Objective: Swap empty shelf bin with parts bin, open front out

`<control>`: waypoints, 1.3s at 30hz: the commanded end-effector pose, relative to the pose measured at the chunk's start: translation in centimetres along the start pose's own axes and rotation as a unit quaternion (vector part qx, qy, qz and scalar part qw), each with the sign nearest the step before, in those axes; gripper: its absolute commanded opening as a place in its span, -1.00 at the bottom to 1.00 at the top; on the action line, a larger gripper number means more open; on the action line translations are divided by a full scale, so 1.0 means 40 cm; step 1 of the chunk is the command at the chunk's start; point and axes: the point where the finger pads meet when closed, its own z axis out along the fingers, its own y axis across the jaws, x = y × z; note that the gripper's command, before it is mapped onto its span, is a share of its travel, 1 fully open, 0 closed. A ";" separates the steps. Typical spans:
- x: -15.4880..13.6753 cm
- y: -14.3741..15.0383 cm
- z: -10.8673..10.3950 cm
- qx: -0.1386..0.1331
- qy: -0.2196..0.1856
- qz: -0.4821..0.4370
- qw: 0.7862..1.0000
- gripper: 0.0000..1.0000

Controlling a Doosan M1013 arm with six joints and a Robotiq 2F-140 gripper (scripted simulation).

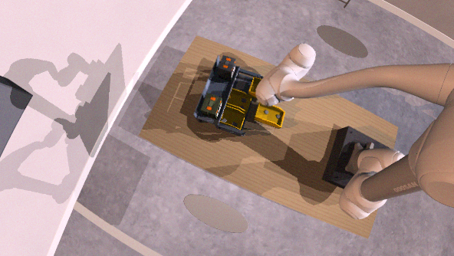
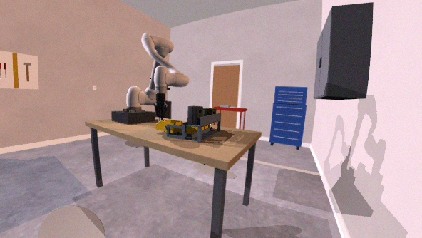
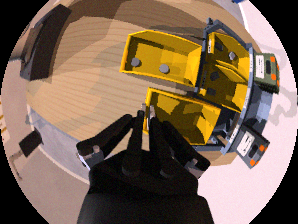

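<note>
Claw [image 3: 148, 115] — fingers nearly together, pinched on the thin near wall of the empty yellow bin [image 3: 188, 117] near the wall's middle. Seen from the side, the claw [image 2: 160, 112] hangs straight down from the wrist, low over the worktop [image 1: 245, 165].

Empty bin: nothing visible inside it. Its near end juts out toward the claw and its far end sits at the front of the shelf [image 1: 200, 109]. Whether its floor touches the worktop, I cannot tell.

Bin with parts [image 3: 161, 62] — on the worktop just beside the empty bin, outside the shelf, with small grey pieces on its floor. From above, this bin [image 1: 271, 115] lies on the arm's side of the shelf, close to it.

Shelf: a low dark frame standing on the worktop, with two other yellow bins [image 1: 233, 117] inside and grey boxes with orange labels [image 1: 212, 103] at its far side.

Arm base block [image 1: 333, 169] sits at the other end of the worktop, well apart.
</note>
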 end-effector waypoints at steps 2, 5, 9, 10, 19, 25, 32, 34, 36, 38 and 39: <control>-0.009 -0.019 -0.007 -0.003 -0.004 -0.002 1.000 -0.80; -0.009 -0.023 -0.007 -0.003 -0.004 -0.002 1.000 -0.80; -0.009 -0.027 -0.007 -0.003 -0.004 -0.002 1.000 -0.80; -0.009 -0.028 -0.007 -0.003 -0.004 -0.002 1.000 -0.80; -0.009 -0.030 -0.007 -0.003 -0.004 -0.002 1.000 -0.80; -0.009 -0.030 -0.007 -0.003 -0.004 -0.002 1.000 -0.80; -0.009 -0.030 -0.007 -0.003 -0.004 -0.002 1.000 -0.80; -0.009 -0.030 -0.007 -0.003 -0.004 -0.002 1.000 -0.80; -0.009 -0.030 -0.007 -0.003 -0.004 -0.002 1.000 -0.80; -0.009 -0.031 -0.007 -0.003 -0.004 -0.002 1.000 -0.80; -0.009 -0.031 -0.007 -0.003 -0.004 -0.002 1.000 -0.80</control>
